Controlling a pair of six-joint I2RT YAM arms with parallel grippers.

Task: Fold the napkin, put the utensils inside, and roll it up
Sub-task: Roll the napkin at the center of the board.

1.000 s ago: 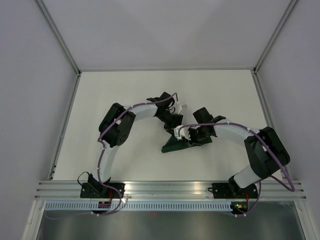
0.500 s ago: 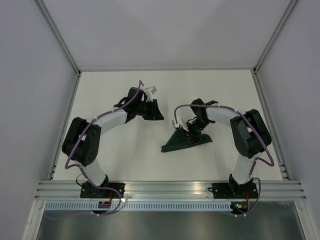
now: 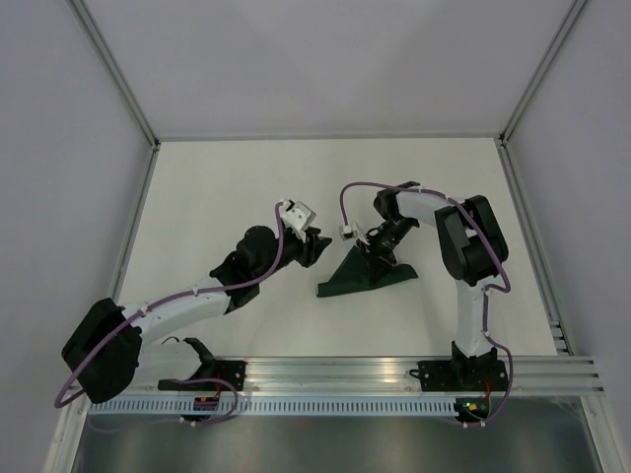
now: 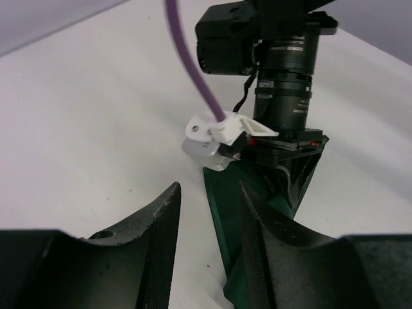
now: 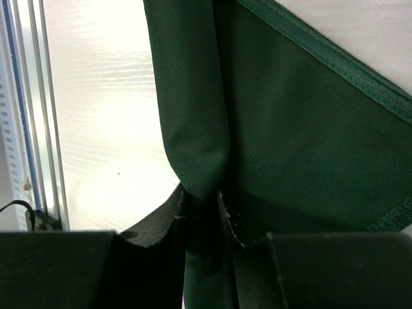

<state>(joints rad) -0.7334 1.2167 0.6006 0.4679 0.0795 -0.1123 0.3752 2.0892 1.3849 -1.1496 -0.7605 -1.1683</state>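
Note:
The dark green napkin [image 3: 367, 276] lies bunched in a folded triangle on the white table. It fills most of the right wrist view [image 5: 290, 129]. My right gripper [image 3: 380, 250] stands over its near edge, shut on a raised fold of the cloth [image 5: 203, 209]. My left gripper [image 3: 313, 246] is open and empty just left of the napkin. In the left wrist view [image 4: 207, 248] bare table shows between its fingers, and its right finger [image 4: 257, 257] overlaps the napkin's left edge [image 4: 221, 193]. The utensils are not in view.
The aluminium rail [image 3: 335, 370] runs along the near table edge and also shows in the right wrist view [image 5: 32, 96]. Grey enclosure walls stand left, right and behind. The right arm's white connector and purple cable [image 4: 219, 132] hang between the two grippers.
My left arm has lifted its gripper higher at the napkin's left side. My right arm's elbow has moved back while its gripper stays on the cloth.

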